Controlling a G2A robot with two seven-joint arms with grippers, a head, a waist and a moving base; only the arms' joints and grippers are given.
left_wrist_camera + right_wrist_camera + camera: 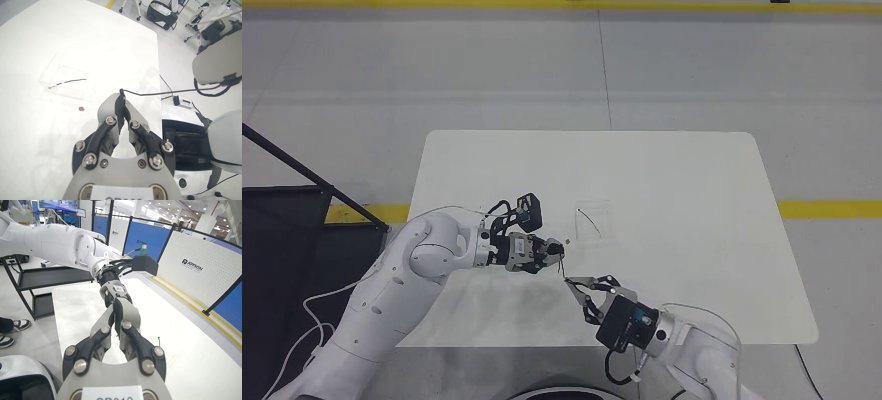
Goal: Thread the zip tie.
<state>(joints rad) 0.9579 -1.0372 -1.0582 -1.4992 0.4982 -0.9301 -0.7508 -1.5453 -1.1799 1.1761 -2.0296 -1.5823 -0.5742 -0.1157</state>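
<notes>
A thin black zip tie [151, 94] is stretched in the air between my two grippers, above the white table [692, 200]. My left gripper [122, 100] is shut on its head end, and the strap runs off sideways from the fingertips. My right gripper [114, 312] is shut on the strap's other end, tip to tip with the left one. In the top view the left gripper [554, 248] comes in from the left and the right gripper [574, 284] from the near edge, with the zip tie [564, 268] as a short dark line between them.
A second black zip tie [70, 81] lies in a shallow clear tray [56, 62] just beyond the grippers; the tray [604, 236] is mid-table in the top view. A small brown speck [81, 108] lies near the tray. The table's near edge runs close under the right gripper.
</notes>
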